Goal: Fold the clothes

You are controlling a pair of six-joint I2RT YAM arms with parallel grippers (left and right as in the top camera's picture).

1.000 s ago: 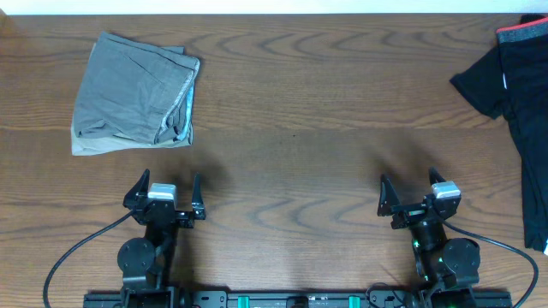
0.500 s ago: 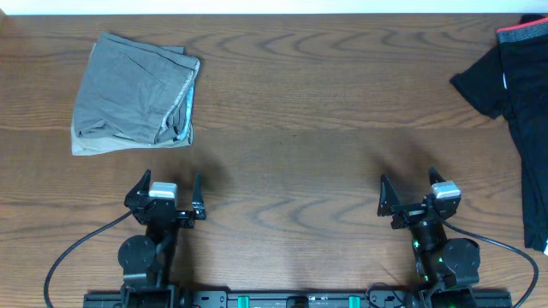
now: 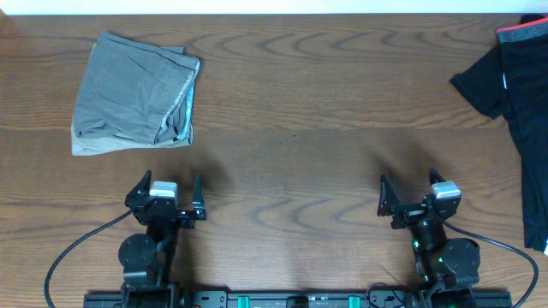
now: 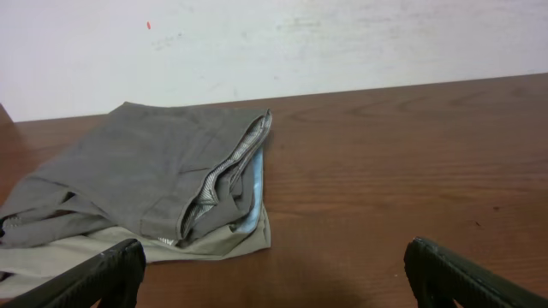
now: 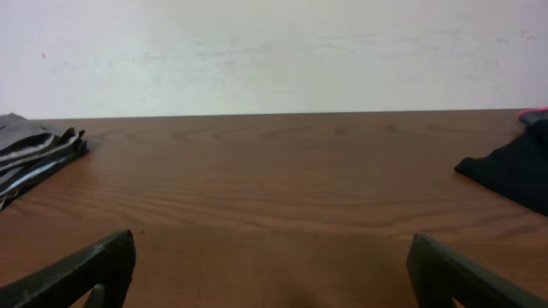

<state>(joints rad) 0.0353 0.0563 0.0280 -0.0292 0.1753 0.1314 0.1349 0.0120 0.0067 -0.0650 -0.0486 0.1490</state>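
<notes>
— What is on the left of the table (image 3: 291, 128)?
— A grey garment (image 3: 135, 101) lies in the far left corner as a rough, flat square. It looks already folded. From the left wrist camera it sits ahead and to the left, with its striped inner edge facing the middle of the table

— And the left arm?
— It is tucked low at the near edge, pointing away from the base. The left gripper (image 3: 170, 180) is spread wide and holds nothing, and one dark finger (image 4: 94, 278) shows in each lower corner of its own view. The grey garment is near it, just ahead, but not touching

— What about the right arm?
— It has the same tucked pose at the near edge. The right gripper (image 3: 408, 178) is also wide apart and empty, with bare wood in front of it

— Where is the piece that looks unfolded?
— A black garment (image 3: 514, 94) is spread loose along the right edge, partly out of frame. A red-and-grey band (image 3: 522, 34) marks its far end. Its long axis seems to run from the far edge back toward the near edge. It lies ahead of the right gripper and off to its right, well apart from the left one

— So which arm is better placed?
— Probably the right. It would have to reach forward and outward to catch the nearest black edge, while the left would have to cross the whole table
</notes>
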